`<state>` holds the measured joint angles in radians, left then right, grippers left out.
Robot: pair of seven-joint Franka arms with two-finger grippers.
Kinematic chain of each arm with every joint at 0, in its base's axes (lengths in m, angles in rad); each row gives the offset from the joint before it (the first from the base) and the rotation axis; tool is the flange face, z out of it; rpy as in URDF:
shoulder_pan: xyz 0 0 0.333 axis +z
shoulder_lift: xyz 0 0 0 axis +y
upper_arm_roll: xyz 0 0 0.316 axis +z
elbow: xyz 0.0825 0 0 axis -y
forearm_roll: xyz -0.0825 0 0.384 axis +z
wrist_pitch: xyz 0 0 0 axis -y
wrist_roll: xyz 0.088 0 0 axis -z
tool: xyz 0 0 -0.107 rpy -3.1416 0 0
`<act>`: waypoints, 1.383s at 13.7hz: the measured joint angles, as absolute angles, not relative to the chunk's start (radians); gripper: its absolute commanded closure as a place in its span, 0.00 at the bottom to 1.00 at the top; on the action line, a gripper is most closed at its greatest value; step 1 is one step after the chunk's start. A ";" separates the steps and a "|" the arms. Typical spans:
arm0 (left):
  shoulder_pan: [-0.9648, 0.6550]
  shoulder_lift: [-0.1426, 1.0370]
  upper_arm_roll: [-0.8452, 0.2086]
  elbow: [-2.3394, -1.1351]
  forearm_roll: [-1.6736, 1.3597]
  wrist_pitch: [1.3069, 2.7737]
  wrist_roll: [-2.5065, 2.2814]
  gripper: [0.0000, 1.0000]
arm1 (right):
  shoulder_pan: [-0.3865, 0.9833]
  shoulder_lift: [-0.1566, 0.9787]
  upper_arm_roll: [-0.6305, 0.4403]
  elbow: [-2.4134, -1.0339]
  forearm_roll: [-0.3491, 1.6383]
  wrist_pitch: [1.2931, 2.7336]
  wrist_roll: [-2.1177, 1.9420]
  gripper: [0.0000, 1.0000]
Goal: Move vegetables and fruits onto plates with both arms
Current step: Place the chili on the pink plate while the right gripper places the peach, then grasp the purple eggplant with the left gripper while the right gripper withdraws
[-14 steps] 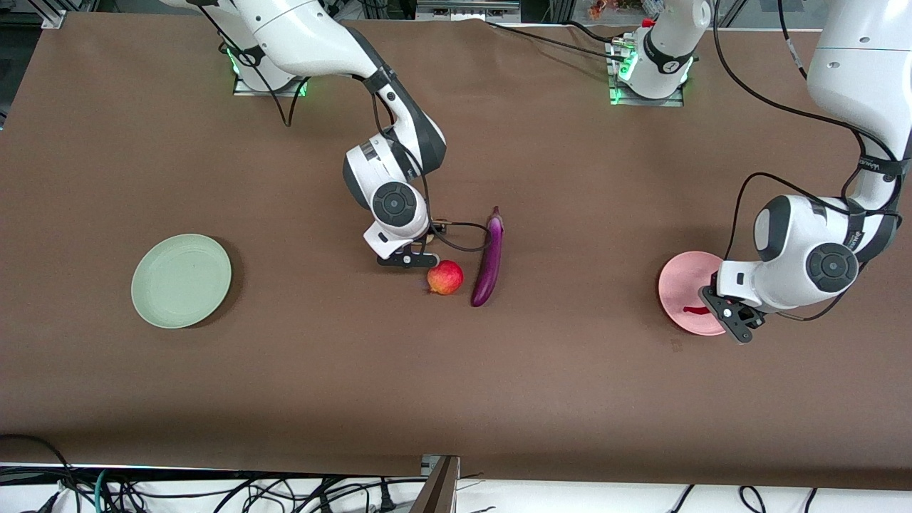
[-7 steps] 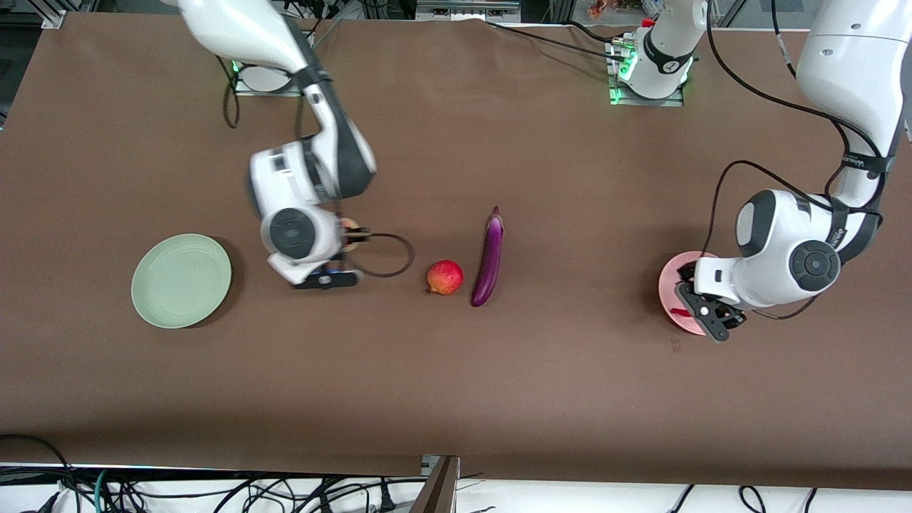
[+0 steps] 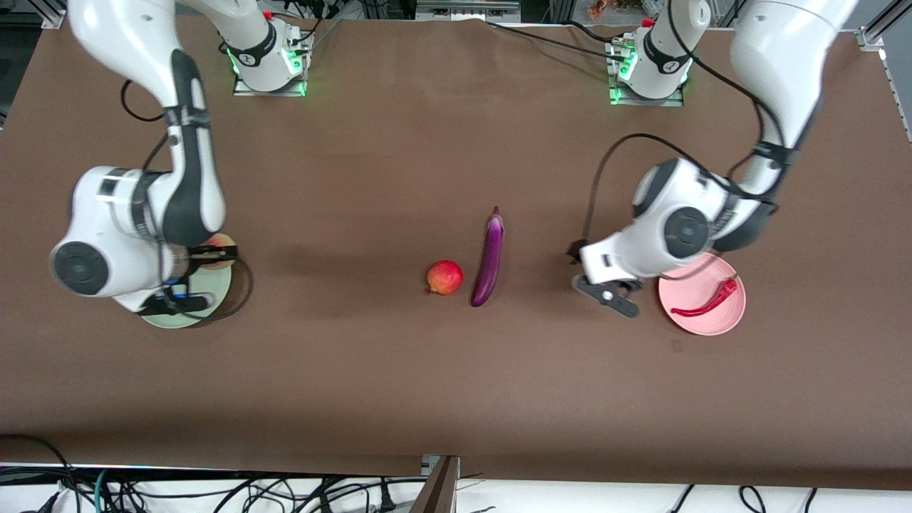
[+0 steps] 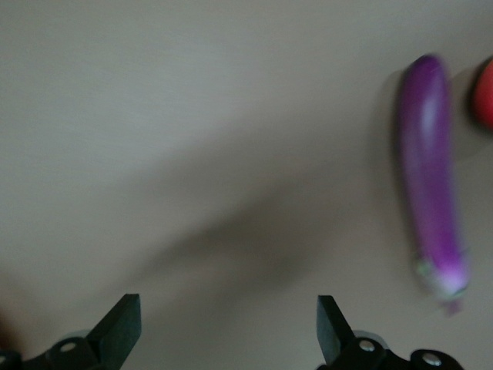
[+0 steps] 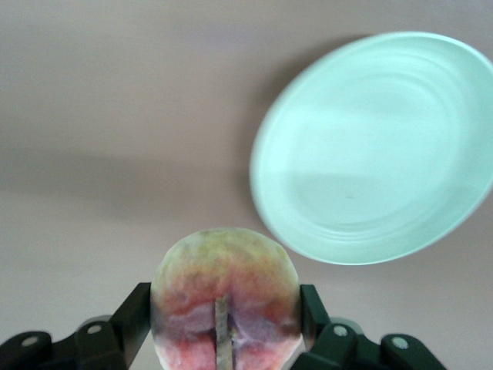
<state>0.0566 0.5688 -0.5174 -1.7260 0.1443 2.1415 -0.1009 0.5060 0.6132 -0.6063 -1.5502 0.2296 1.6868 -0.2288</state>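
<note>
My right gripper [image 3: 208,258] is shut on the pale peach [image 3: 222,246] and holds it over the edge of the pale green plate [image 3: 217,291]. The right wrist view shows the peach [image 5: 225,297] between the fingers and the green plate [image 5: 377,146] bare. My left gripper [image 3: 578,255] is open and empty over the table between the purple eggplant [image 3: 489,256] and the pink plate [image 3: 727,320]. The red chili [image 3: 705,301] lies on the pink plate. The red apple [image 3: 445,276] sits beside the eggplant. The left wrist view shows the open gripper [image 4: 227,331], the eggplant [image 4: 433,177] and the apple's edge [image 4: 485,92].
Brown table cover throughout. The arm bases [image 3: 269,50] stand at the edge farthest from the front camera. Loose cables hang along the edge nearest the front camera.
My right arm carried the peach from beside the apple to the green plate. My left gripper let go of the chili on the pink plate and moved off toward the eggplant.
</note>
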 measured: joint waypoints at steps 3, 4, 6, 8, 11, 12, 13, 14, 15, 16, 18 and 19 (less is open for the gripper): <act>-0.069 0.613 -0.513 -1.728 0.144 2.263 -0.370 0.00 | 0.386 0.661 -0.606 -1.553 0.230 1.725 -0.322 0.73; -0.097 0.639 -0.511 -1.730 0.144 2.312 -0.423 0.00 | 0.359 0.678 -0.605 -1.553 0.230 1.743 -0.339 0.73; -0.163 0.696 -0.490 -1.731 0.172 2.372 -0.567 0.00 | 0.322 0.710 -0.604 -1.554 0.230 1.797 -0.352 0.73; -0.264 0.722 -0.424 -1.730 0.294 2.393 -0.697 0.16 | 0.297 0.733 -0.602 -1.555 0.230 1.862 -0.371 0.73; -0.340 0.734 -0.378 -1.726 0.390 2.411 -0.762 0.77 | 0.288 0.756 -0.598 -1.555 0.231 1.917 -0.380 0.73; -0.340 0.737 -0.374 -1.726 0.392 2.420 -0.762 1.00 | 0.289 0.760 -0.592 -1.554 0.231 1.929 -0.380 0.73; -0.338 0.739 -0.368 -1.725 0.392 2.426 -0.763 1.00 | 0.289 0.764 -0.585 -1.554 0.231 1.940 -0.380 0.73; -0.332 0.739 -0.363 -1.725 0.392 2.427 -0.763 1.00 | 0.289 0.770 -0.579 -1.555 0.232 1.951 -0.380 0.72; -0.322 0.739 -0.361 -1.724 0.392 2.428 -0.763 1.00 | 0.289 0.775 -0.574 -1.555 0.235 1.959 -0.380 0.71; -0.313 0.738 -0.361 -1.721 0.392 2.428 -0.762 1.00 | 0.289 0.781 -0.569 -1.555 0.240 1.965 -0.380 0.60; -0.297 0.728 -0.361 -1.709 0.392 2.372 -0.757 1.00 | 0.289 0.790 -0.564 -1.555 0.241 1.977 -0.380 0.00; -0.291 0.715 -0.361 -1.700 0.392 2.309 -0.747 1.00 | 0.289 0.794 -0.564 -1.555 0.241 1.980 -0.380 0.00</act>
